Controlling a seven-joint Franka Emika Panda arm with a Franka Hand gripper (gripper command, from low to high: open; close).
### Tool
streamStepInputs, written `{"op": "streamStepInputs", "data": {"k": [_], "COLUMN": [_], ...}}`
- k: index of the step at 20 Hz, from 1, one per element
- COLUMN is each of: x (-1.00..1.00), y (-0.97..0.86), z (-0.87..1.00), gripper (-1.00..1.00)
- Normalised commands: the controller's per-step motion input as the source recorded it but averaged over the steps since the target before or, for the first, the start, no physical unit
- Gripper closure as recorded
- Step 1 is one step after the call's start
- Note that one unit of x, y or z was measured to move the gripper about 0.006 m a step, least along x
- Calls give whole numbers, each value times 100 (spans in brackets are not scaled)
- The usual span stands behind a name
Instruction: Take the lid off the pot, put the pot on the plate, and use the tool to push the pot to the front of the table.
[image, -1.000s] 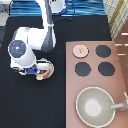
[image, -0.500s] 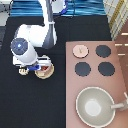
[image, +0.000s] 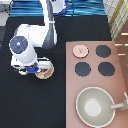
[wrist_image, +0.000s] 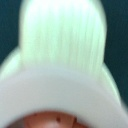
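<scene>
The pale pink lid lies on the stove's burner at the exterior view's upper left of the four. The pink-tan pot sits on the cream-yellow plate on the black table, left of the stove. My gripper hangs low at the pot's left side, mostly hidden under the white hand. In the wrist view the cream-white tool fills the picture from very close, being let go by the gripper, with the pot's reddish contents just beyond its broad head.
The pinkish-brown stove counter with four black burners takes up the exterior view's right. A large grey-beige sink basin with a tap stands at the bottom right. The robot arm comes down from the top centre.
The hand has shifted slightly over the pot and plate. The pot and plate have stayed in place. Lid and sink have not moved.
</scene>
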Motion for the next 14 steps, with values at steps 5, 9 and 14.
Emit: {"op": "streamStepInputs", "data": {"k": [5,9,14], "x": [-72,-56,-47], "y": [-15,-37,-55], "z": [65,55,38], "gripper": [-100,-100,-100]}}
